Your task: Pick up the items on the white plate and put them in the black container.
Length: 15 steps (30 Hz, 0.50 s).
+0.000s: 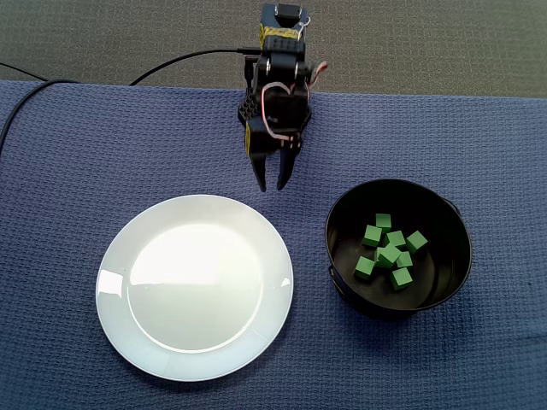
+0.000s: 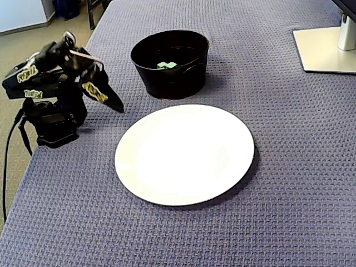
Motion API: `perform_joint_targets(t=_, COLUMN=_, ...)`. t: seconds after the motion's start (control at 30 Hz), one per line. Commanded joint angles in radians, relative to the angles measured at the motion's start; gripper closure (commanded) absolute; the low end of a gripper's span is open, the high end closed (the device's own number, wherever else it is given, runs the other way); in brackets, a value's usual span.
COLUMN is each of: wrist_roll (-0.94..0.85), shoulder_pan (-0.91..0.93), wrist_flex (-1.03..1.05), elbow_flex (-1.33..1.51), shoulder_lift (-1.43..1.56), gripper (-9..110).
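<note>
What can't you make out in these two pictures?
Green cubes: in a fixed view the black container's wall hides all but two.
White stand: cut off by a fixed view's top and right edges.
Cable: runs off a fixed view's left edge.

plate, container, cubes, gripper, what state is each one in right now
white plate: empty, lying flat on the blue cloth
black container: upright, open top, holds the cubes
green cubes: all clustered on the container's bottom, none on the plate
gripper: jaws slightly apart, holding nothing, tips pointing toward the plate's rim
</note>
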Motion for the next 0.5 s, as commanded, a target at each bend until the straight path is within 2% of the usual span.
perform_joint_targets(t=0.0, wrist_roll=0.067, shoulder_pan=0.005, wrist_flex=0.02, elbow_flex=0.072, shoulder_lift=0.021, gripper=101)
perform_joint_targets(t=0.1, wrist_roll=0.121, shoulder_pan=-0.031, wrist_flex=0.107, elbow_flex=0.072, shoulder_lift=0.025, gripper=101)
perform_joint_targets(t=0.3, wrist_roll=0.117, shoulder_pan=-0.026, wrist_flex=0.383, elbow_flex=0.072, shoulder_lift=0.025, gripper=99)
perform_joint_targets(t=0.33, wrist_roll=0.202, shoulder_pan=-0.029, wrist_flex=0.4, elbow_flex=0.072, shoulder_lift=0.025, gripper=97)
perform_joint_targets(t=0.47, wrist_roll=0.23, shoulder_pan=-0.032, wrist_flex=0.4, elbow_flex=0.072, shoulder_lift=0.025, gripper=95)
